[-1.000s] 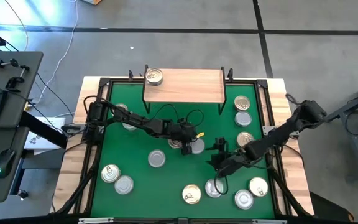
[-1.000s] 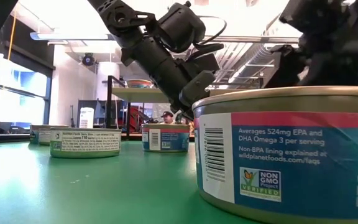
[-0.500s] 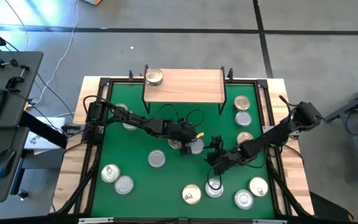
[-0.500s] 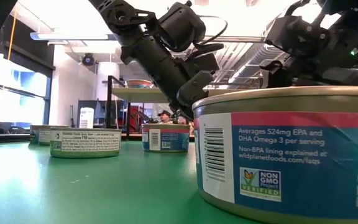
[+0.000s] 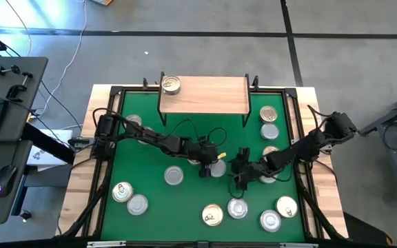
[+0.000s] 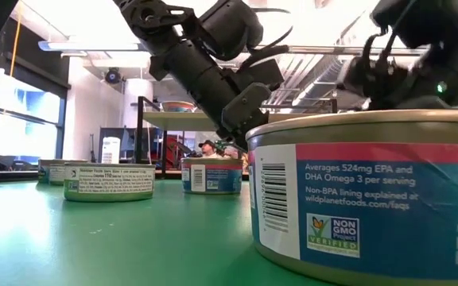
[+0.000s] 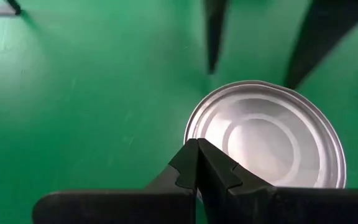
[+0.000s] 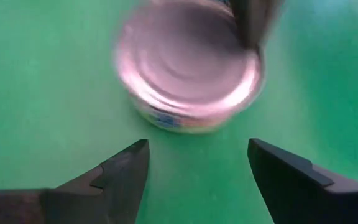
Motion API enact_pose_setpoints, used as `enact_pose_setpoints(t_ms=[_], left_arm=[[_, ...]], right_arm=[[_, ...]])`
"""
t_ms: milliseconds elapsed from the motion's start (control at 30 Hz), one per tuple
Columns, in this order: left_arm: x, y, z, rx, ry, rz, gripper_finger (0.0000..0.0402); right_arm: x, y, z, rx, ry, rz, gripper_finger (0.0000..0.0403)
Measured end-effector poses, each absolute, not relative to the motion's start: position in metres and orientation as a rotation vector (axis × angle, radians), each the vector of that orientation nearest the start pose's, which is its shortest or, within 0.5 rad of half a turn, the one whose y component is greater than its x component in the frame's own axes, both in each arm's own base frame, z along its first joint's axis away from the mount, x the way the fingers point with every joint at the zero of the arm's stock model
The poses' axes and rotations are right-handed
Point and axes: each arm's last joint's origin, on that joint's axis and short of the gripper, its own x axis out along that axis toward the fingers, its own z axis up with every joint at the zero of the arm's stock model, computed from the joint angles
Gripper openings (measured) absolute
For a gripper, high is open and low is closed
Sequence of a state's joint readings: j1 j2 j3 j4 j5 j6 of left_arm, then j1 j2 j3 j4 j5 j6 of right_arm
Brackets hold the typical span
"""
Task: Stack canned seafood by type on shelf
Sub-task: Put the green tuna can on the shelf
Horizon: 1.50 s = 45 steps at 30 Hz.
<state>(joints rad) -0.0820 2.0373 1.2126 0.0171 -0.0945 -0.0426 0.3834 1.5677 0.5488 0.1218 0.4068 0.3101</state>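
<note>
A silver-lidded tin (image 5: pixel 218 167) stands on the green table near its middle. My left gripper (image 5: pixel 205 169) is shut at the tin's left side; in the left wrist view its tips (image 7: pixel 197 152) lie at the tin's rim (image 7: pixel 190 134). My right gripper (image 5: pixel 239 167) hovers open just right of this tin (image 8: pixel 188 74), fingers spread and pointing at it, touching nothing. The shelf (image 5: pixel 204 96) stands at the far edge with one gold-lidded tin (image 5: pixel 171 85) on its left end. Several more tins lie about the table. My left gripper's shut fingertips (image 7: pixel 188 163) come slanting down from the table's left and stand at the silver tin's rim (image 7: pixel 191 138). I cannot tell whether they touch it. The tin sits flat on the table.
Gold and silver tins stand along the right edge (image 5: pixel 269 114) (image 5: pixel 270 131), near the front (image 5: pixel 212 215) (image 5: pixel 237 208) (image 5: pixel 286 205) and at the front left (image 5: pixel 122 191) (image 5: pixel 138 204). One silver tin (image 5: pixel 174 176) lies left of centre. A tin (image 6: pixel 372 199) fills the low view's foreground.
My right gripper has moved from the front tins toward the table's far edge and left, to the middle silver tin, sinking and rolling its wrist; it stays open. The silver tin near the front that it covered now shows.
</note>
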Motion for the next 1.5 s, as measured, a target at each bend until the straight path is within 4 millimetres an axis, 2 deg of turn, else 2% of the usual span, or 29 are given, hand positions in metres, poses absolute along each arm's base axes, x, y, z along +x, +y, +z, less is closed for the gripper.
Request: enact_pose_setpoints(t_ms=[167, 233, 333, 500, 600, 733, 967, 1133, 1367, 1500], left_arm=[[0.416, -0.039, 0.143, 0.04, 0.789, 0.015, 0.0], [0.417, -0.042, 0.155, 0.042, 0.79, 0.02, 0.0], [0.41, -0.045, 0.163, 0.028, 0.858, 0.032, 0.0], [0.396, -0.054, 0.155, -0.015, 1.005, 0.054, 0.0], [0.392, -0.063, 0.149, -0.056, 1.02, 0.028, 0.0], [0.393, -0.07, 0.133, -0.067, 1.004, 0.019, 0.0], [0.395, -0.073, 0.126, -0.074, 0.983, 0.006, 0.0], [0.395, -0.073, 0.126, -0.054, 0.976, 0.027, 0.0], [0.393, -0.075, 0.128, -0.021, 0.975, 0.08, 0.0], [0.389, -0.075, 0.133, -0.001, 0.994, 0.157, 0.0]], right_arm=[[0.233, 0.075, 0.104, 0.06, 0.702, -0.167, 0.0267], [0.231, 0.073, 0.104, 0.071, 0.648, -0.131, 0.0269], [0.231, 0.071, 0.104, 0.075, 0.621, -0.073, 0.0285], [0.234, 0.07, 0.101, 0.061, 0.629, -0.006, 0.0342], [0.24, 0.072, 0.096, 0.052, 0.621, 0.034, 0.037], [0.256, 0.077, 0.09, 0.015, 0.592, 0.053, 0.0386], [0.278, 0.084, 0.081, -0.006, 0.589, 0.042, 0.0387], [0.274, 0.082, 0.079, 0.024, 0.54, 0.006, 0.0382], [0.269, 0.085, 0.078, 0.044, 0.529, -0.035, 0.0335], [0.267, 0.089, 0.079, 0.052, 0.532, -0.087, 0.0334]])
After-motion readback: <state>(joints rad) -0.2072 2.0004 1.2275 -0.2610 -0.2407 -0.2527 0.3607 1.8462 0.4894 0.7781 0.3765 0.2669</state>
